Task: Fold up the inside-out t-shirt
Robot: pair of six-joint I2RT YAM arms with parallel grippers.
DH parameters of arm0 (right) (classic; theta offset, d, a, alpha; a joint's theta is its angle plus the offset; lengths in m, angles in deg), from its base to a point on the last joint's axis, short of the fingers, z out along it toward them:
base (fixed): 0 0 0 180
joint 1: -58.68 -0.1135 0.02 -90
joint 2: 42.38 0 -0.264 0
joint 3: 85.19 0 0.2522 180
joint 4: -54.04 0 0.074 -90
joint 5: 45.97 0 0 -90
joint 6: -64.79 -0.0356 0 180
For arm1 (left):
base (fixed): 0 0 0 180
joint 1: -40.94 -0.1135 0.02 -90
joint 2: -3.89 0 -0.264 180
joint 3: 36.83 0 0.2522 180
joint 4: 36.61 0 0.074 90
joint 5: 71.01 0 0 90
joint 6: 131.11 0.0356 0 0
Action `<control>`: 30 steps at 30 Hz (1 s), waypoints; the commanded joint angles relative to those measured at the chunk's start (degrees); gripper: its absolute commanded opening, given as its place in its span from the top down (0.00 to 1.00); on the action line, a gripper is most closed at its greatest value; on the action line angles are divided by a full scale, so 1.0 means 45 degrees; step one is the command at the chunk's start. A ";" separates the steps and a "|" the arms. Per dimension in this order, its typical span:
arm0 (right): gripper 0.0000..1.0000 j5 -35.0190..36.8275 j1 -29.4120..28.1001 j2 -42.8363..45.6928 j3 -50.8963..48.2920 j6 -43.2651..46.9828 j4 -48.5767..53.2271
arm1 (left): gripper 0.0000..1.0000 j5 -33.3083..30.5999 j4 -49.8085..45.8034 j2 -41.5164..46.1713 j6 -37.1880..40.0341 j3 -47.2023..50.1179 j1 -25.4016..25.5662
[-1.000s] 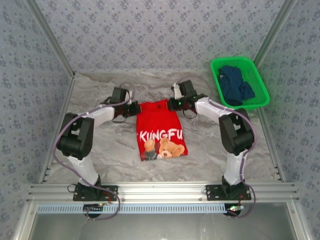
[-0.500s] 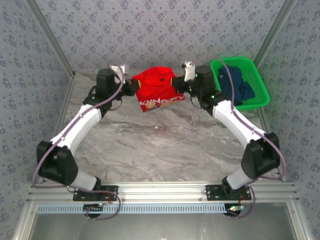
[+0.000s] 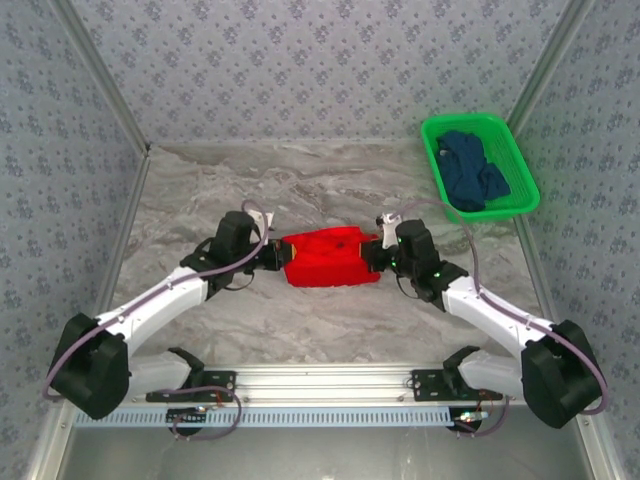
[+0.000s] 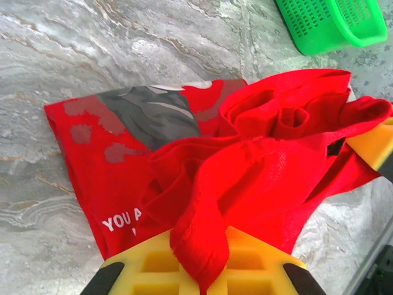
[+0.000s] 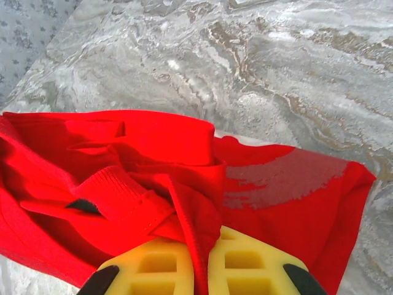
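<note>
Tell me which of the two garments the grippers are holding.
The red t-shirt, pinched at its ends by the left gripper and right gripper; the dark blue garment lies apart in the green basket.

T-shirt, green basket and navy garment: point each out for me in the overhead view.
red t-shirt point(image 3: 325, 258): top external view, middle of the bunched cloth.
green basket point(image 3: 460, 120): top external view, far rim.
navy garment point(image 3: 470, 172): top external view, centre of the heap.

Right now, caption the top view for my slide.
Left gripper and right gripper clamp opposite ends of the bunched red t-shirt on the table.
</note>
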 commanded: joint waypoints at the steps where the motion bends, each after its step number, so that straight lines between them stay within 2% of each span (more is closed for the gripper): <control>1: 0.97 0.1170 0.0133 -0.0663 0.0797 0.0244 0.0090 | 1.00 -0.0619 0.0265 -0.0753 0.0578 -0.0669 -0.0026; 7: 0.93 0.1848 0.0302 -0.2994 0.2712 0.0770 0.1314 | 1.00 -0.1472 -0.0485 -0.2810 0.1504 -0.2301 -0.0157; 17: 0.89 0.2817 0.0381 -0.6583 0.5102 0.1185 0.2426 | 1.00 -0.1529 -0.1013 -0.6501 0.1485 -0.4063 -0.0896; 22: 0.80 0.3255 0.0646 -0.8536 0.6589 0.1199 0.3619 | 0.93 -0.1552 -0.1036 -0.7786 0.1385 -0.4672 -0.1133; 26: 0.67 0.3429 0.0733 -0.9376 0.7994 0.1294 0.4711 | 0.76 -0.1545 -0.1517 -0.8249 0.1111 -0.5209 -0.1261; 30: 0.52 0.3450 0.0989 -0.8531 0.8478 0.1761 0.5687 | 0.56 -0.2107 -0.2136 -0.7461 0.1131 -0.5474 -0.1337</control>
